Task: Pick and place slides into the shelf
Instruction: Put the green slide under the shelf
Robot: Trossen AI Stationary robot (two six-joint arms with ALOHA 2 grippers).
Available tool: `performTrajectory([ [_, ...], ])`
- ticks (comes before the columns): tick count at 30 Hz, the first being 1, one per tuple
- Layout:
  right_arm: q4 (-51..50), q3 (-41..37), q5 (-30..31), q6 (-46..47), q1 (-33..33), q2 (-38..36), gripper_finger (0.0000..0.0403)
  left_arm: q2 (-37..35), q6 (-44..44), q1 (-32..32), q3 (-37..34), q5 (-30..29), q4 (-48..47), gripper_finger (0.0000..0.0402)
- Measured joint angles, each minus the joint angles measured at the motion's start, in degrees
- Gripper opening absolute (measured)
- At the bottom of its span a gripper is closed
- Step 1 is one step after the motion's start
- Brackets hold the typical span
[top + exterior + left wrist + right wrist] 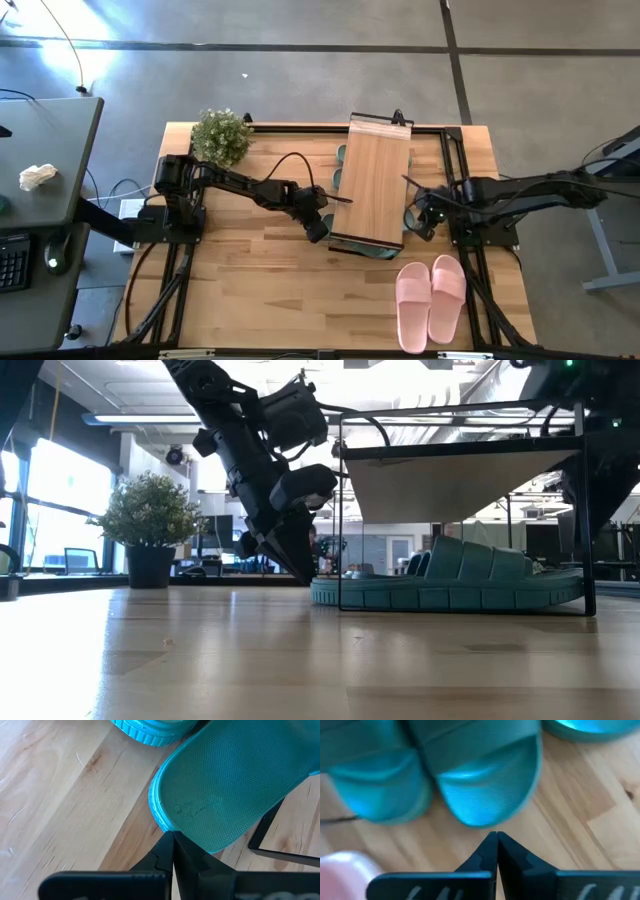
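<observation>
Sitting under shelf [378, 180]: ridged green slides [470, 582], pink pair [432, 297] outside; both grippers pressed together.

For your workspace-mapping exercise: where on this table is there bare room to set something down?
Free: the wood strip along the near edge, left of the pink slides, below the left end effector. Crowded: around the shelf, green slides beneath, right end effector alongside.

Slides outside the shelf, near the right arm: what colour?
Pale pink slides; the high view shows them best.
</observation>
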Motion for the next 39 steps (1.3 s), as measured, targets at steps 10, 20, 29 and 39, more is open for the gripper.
performTrajectory([
  [10, 6.7, -7.3, 3.3, 13.6, 4.1, 0.0, 0.0, 0.0, 0.5, 0.0, 0.0, 0.1, 0.0, 0.0],
  [20, 9.9, -8.8, 6.5, 20.7, 7.4, 0.0, 0.0, 0.0, 1.3, 0.0, -0.1, 0.4, 0.1, 0.0],
  [29, 11.3, -8.8, 7.4, 26.3, 7.4, 0.1, 0.0, 0.0, 1.4, 0.0, -0.1, 0.6, 0.4, 0.0],
  [39, 13.4, -8.8, 14.6, 21.7, 9.4, 1.7, 0.0, 0.0, 3.0, -0.1, -0.1, 2.3, 2.2, 0.0],
])
